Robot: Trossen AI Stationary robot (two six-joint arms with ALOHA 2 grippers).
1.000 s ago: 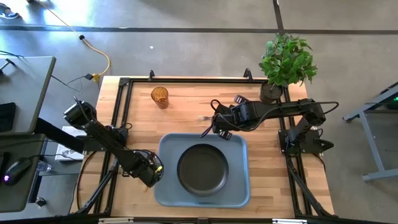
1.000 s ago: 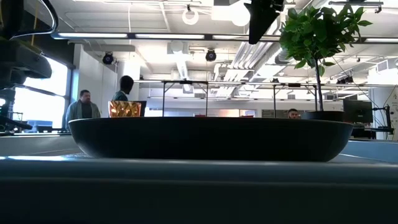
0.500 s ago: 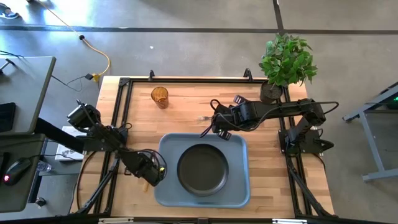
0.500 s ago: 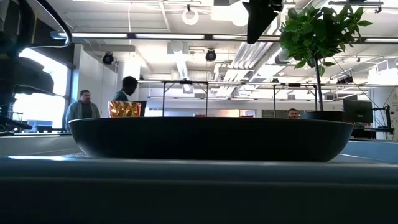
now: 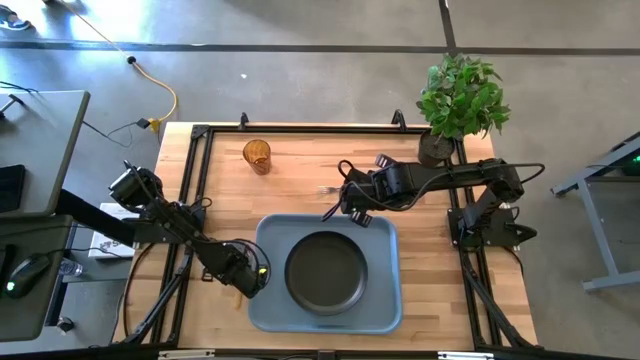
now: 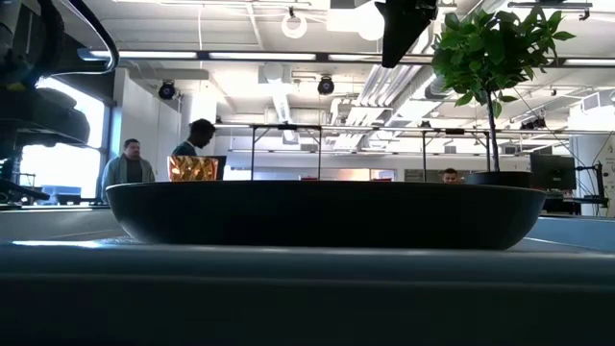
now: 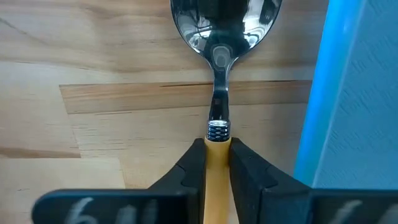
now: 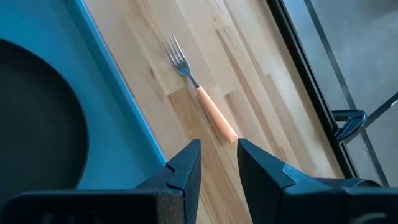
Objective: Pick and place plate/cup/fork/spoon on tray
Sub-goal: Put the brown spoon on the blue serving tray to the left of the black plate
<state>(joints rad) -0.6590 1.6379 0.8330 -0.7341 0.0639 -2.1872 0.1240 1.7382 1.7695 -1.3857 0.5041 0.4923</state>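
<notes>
The spoon (image 7: 219,74) lies on the wooden table beside the left rim of the blue-grey tray (image 5: 268,300), and my left gripper (image 5: 240,280) is down on it, shut on its orange handle. The black plate (image 5: 326,272) rests in the tray. The fork (image 8: 198,92) lies on the table just beyond the tray's far rim. My right gripper (image 8: 219,163) hovers open over that rim, short of the fork, with nothing between its fingers. The amber cup (image 5: 257,155) stands at the far left of the table. My left gripper pinches the spoon's orange handle (image 7: 216,148) between its two fingers, close to the metal collar where the neck begins. The fingers come from above, one on each side of the handle. The spoon lies flat on the table, its bowl (image 7: 224,25) facing up.
A potted plant (image 5: 460,98) stands at the table's far right corner. Black frame rails (image 5: 190,200) run along the table's edges. In the low view the plate (image 6: 327,216) fills the foreground, and people stand in the room behind.
My left gripper has come down a little beside the tray's left rim.
</notes>
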